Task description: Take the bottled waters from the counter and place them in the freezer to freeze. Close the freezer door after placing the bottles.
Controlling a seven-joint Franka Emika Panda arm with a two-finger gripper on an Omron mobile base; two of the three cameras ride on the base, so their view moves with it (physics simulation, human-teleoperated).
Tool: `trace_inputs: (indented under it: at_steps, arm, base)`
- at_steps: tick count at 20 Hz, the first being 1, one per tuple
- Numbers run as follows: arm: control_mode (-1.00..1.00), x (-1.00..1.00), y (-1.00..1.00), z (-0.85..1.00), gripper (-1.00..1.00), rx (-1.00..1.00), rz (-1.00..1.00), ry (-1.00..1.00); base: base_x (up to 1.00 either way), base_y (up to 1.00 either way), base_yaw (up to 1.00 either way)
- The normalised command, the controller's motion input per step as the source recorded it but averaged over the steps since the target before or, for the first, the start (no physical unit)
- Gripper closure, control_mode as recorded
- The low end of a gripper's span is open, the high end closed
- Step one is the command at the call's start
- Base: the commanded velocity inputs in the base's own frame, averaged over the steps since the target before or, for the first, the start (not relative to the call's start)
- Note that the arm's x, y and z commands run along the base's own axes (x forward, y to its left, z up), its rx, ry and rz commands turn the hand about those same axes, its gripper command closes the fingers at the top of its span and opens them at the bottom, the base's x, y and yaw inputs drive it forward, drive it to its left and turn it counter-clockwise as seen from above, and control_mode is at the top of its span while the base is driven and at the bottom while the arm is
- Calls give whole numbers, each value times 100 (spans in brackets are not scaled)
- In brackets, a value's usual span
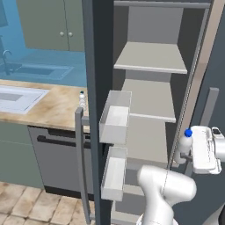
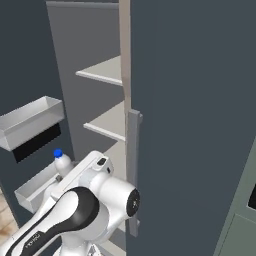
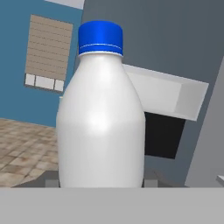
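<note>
My gripper (image 1: 188,154) is shut on a whitish bottled water (image 1: 184,145) with a blue cap, held upright in front of the open freezer (image 1: 151,57), at the right edge of its middle shelves. In the right base view the same bottle (image 2: 62,162) pokes up beside the hand, near the lower white door bin (image 2: 35,190). It stands tall in the hand view as bottle (image 3: 100,127). A second bottled water (image 1: 81,100) stands on the beige counter (image 1: 52,107), next to the freezer door (image 1: 99,66), which is swung wide open.
White bins (image 1: 115,116) jut from the open door's inside, and its bar handle (image 1: 79,154) faces the counter. A closed dark door with a grey handle (image 2: 133,170) stands right of the freezer. A white sink (image 1: 17,96) and dark dishwasher (image 1: 57,158) lie left.
</note>
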Motion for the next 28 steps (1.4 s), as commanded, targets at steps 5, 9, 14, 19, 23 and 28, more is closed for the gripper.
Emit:
trace_inputs:
  at_steps: [5,9,14,19,23,28]
  arm:
    - [-100,2,36,0,100,-6,-14,0]
    - [-100,10,38,-1,100,-3,-33,-1]
    - [-100,57,3,0,100,4,-56,0]
    - [-100,30,3,0,100,10,-65,0]
    - [-100,0,40,34,100,6,-44,-3]
    - [-100,0,48,59,100,0,-36,-6]
  base:
    - [0,0,0]
    - [0,0,0]
    - [0,0,0]
    - [0,0,0]
    - [0,0,0]
    - [0,0,0]
